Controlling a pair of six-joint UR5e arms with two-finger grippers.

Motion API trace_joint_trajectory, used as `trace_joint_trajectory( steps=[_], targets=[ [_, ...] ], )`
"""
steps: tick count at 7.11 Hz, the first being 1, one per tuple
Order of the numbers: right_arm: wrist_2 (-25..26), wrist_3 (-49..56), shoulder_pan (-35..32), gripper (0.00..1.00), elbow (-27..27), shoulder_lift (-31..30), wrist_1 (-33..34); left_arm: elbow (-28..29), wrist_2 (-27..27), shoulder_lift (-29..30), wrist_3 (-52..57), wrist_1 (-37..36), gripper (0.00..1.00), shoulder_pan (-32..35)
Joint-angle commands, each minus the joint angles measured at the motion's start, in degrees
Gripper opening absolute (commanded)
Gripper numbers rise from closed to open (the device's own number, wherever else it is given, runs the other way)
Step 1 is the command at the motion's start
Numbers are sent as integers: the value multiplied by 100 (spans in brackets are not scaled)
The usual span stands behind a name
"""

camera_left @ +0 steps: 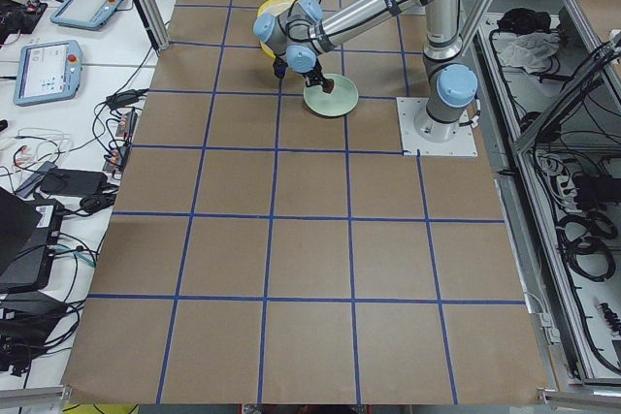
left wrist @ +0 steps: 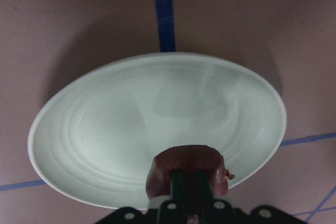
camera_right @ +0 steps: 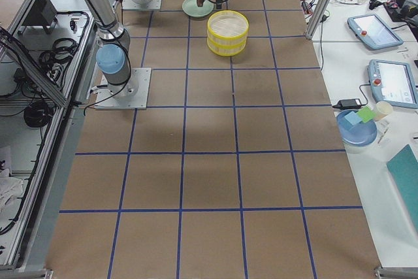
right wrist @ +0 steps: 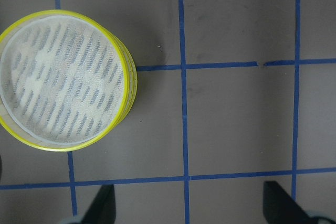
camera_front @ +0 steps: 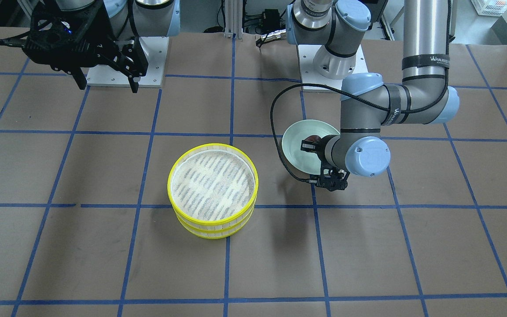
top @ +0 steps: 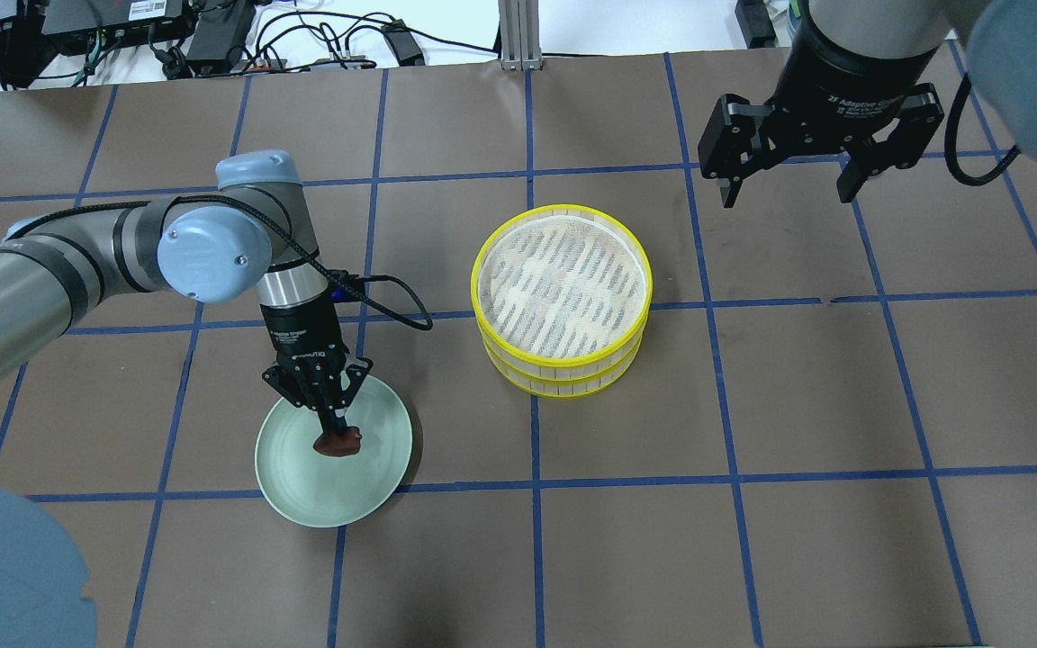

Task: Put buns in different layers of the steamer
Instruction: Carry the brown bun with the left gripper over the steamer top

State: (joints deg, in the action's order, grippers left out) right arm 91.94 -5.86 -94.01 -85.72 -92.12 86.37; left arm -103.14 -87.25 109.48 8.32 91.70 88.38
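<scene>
In the overhead view, the left gripper has its two fingers pressed together on the brown bun. The bun sits right at the fingertips, over the middle of the pale green plate. The bun does not touch the plate. One bun and one plate are seen. The steamer layers are two, stacked: the upper tray rests on the lower tray, well apart from the plate on the table. The right gripper hangs above the table beyond the stack, with its fingers wide apart and nothing between them.

In the front-facing view, the stack of two trays stands near the centre. The left arm's wrist covers part of the plate, and only a little of the bun shows.

In the left wrist view, the bun is pinched between the two dark fingers, with the plate behind it.

In the right wrist view, the two fingers stand far apart at the lower edge, and the stack lies at the upper left.
</scene>
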Motion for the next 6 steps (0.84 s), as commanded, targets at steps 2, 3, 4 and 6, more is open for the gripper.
trace_joint_trajectory(
  steps=[2, 3, 4, 6],
  targets=[
    [-70, 14, -3, 99, 56, 45, 485, 897, 267, -434, -6, 284, 0, 22],
    [-62, 14, 6, 99, 46, 45, 565, 1066, 487, -636, -58, 269, 0, 91],
    [-62, 23, 15, 100, 46, 36, 566, 1120, 846, -725, -241, 8, 0, 231],
    [-44, 32, 15, 100, 46, 27, 583, 1112, 1864, -665, -969, -1176, 0, 547]
  ],
)
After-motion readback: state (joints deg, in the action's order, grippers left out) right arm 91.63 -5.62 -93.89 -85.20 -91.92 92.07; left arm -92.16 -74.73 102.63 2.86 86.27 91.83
